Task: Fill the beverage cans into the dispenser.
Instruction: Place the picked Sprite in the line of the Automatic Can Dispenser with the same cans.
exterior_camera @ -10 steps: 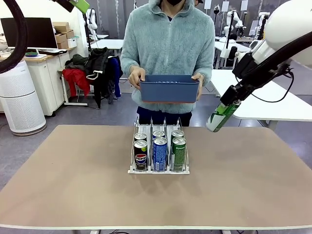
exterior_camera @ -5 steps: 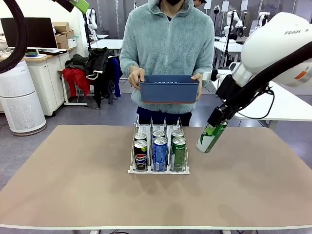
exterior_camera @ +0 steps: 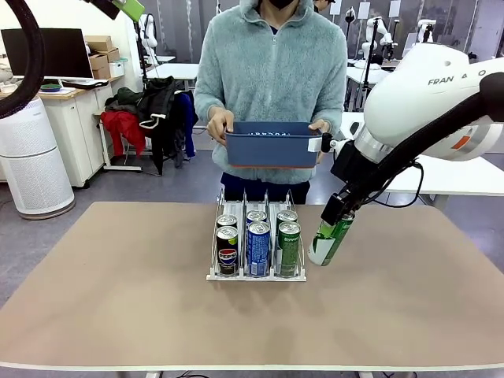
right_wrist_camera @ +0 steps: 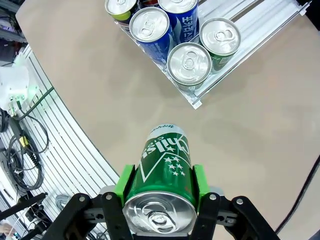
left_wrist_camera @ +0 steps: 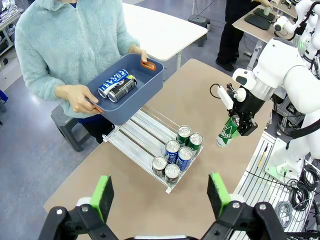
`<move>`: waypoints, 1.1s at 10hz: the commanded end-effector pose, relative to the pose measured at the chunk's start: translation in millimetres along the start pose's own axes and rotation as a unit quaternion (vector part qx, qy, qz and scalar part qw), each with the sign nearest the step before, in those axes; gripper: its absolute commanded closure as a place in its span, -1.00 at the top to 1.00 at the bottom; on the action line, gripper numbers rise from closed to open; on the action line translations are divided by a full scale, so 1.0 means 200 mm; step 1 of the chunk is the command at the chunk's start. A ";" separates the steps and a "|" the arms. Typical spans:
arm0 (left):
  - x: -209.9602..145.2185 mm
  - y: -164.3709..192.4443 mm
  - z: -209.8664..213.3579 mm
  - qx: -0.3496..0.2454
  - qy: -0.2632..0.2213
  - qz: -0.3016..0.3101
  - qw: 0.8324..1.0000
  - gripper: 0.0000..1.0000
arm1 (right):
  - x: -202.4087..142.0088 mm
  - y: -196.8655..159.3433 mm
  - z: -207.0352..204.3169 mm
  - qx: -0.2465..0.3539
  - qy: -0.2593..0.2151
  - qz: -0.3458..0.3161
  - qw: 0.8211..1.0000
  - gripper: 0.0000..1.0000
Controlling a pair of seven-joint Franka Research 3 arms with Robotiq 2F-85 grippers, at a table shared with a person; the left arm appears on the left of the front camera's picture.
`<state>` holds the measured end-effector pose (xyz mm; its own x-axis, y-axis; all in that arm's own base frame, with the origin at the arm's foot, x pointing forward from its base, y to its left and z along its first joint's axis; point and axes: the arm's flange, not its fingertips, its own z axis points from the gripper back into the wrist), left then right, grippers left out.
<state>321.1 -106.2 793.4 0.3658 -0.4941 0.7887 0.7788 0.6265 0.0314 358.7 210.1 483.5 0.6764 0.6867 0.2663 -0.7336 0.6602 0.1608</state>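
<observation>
Holding a green can [exterior_camera: 329, 240] tilted above the worktop [exterior_camera: 118, 299], my right gripper [right_wrist_camera: 161, 185] is clamped on it just beside the dispenser [exterior_camera: 256, 277], toward the right edge; my left gripper [left_wrist_camera: 160, 196] hangs wide open, empty.

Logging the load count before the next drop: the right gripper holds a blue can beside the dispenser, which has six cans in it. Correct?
Wrong in one respect: the can in the right gripper is green, not blue, as the right wrist view shows. The rest stands: it is held beside the dispenser, which has six cans in it.
</observation>
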 end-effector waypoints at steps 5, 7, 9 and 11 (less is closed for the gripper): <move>-0.01 0.00 0.00 -0.001 0.000 0.001 1.000 1.00 | 0.01 0.00 -0.05 -0.028 -0.018 -0.008 0.999 0.16; -0.01 0.00 0.00 -0.001 0.000 0.001 1.000 1.00 | -0.03 0.06 -0.08 -0.045 -0.053 -0.022 0.997 0.16; -0.01 0.00 0.00 -0.001 0.000 0.001 1.000 1.00 | -0.02 0.11 -0.13 -0.055 -0.069 -0.030 0.996 0.16; -0.01 0.00 0.00 -0.001 0.000 0.001 1.000 1.00 | -0.01 0.19 -0.18 -0.039 -0.067 -0.024 0.997 0.16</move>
<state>321.1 -106.2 793.4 0.3658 -0.4941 0.7887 0.7788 0.6265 0.0313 339.4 234.8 458.7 0.6870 0.6294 0.3631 -0.6990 0.7089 0.0938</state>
